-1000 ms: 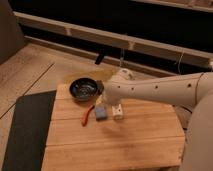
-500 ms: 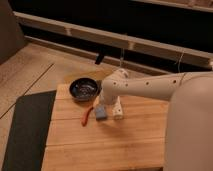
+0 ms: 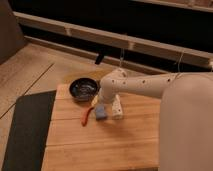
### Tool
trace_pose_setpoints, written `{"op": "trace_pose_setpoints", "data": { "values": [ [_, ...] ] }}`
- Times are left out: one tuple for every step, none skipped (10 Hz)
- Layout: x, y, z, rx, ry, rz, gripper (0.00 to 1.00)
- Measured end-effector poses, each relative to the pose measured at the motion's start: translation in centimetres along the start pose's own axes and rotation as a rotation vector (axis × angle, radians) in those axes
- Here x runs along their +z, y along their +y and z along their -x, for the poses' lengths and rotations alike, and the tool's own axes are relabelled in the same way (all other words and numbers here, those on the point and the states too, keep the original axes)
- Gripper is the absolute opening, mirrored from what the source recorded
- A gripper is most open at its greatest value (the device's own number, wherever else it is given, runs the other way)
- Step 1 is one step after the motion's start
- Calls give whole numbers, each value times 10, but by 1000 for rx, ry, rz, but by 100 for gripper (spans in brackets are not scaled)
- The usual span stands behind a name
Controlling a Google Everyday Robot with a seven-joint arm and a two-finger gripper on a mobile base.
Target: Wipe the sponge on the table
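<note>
Swinging in from the right, the robot's white arm (image 3: 145, 86) had brought its bulky near link much closer to the lens than a second before, so that it filled the right side of the camera view. Its far end had shifted only slightly leftward. Nothing lying on the wood appeared to have changed place over that second.

In that one camera view the gripper (image 3: 103, 103) pointed down at the far half of the table (image 3: 100, 150), over the sponge (image 3: 101, 114). The sponge lay flat on the planks. A red-orange stick (image 3: 87, 116) lay just beside it toward the view's left and a white bottle-like object (image 3: 117, 108) just beside it toward the right. A dark bowl (image 3: 74, 90) sat beyond them, and a dark mat (image 3: 27, 130) lay off the table's left edge.

That steep, top-down reach suited pressing the sponge against the boards, as wiping would need. The close neighbours probably left little room for sideways strokes. Whether the gripper was spread around the sponge, clamped on it, merely bearing down from above, or open and clear of it could not be told, since the wrist hid the fingers.
</note>
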Motion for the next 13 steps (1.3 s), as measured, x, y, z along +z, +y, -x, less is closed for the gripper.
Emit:
{"op": "trace_pose_setpoints", "data": {
  "values": [
    [-2,0,1,-7,-7,-2,65],
    [-9,5,9,-27,-49,10,65],
    [-10,7,11,-35,-67,21,65],
    [-11,10,14,-41,-86,36,65],
    [-10,10,15,-47,-101,49,65],
    [-6,10,14,-47,-106,61,65],
    [0,8,12,-44,-101,63,65],
    [5,2,11,-39,-95,54,65],
    [13,-8,9,-27,-82,36,65],
    [17,-13,9,-22,-76,26,65],
    [20,-17,10,-20,-72,17,65],
    [24,-18,11,-17,-67,12,65],
    [27,-20,12,-13,-62,8,65]
  ]
}}
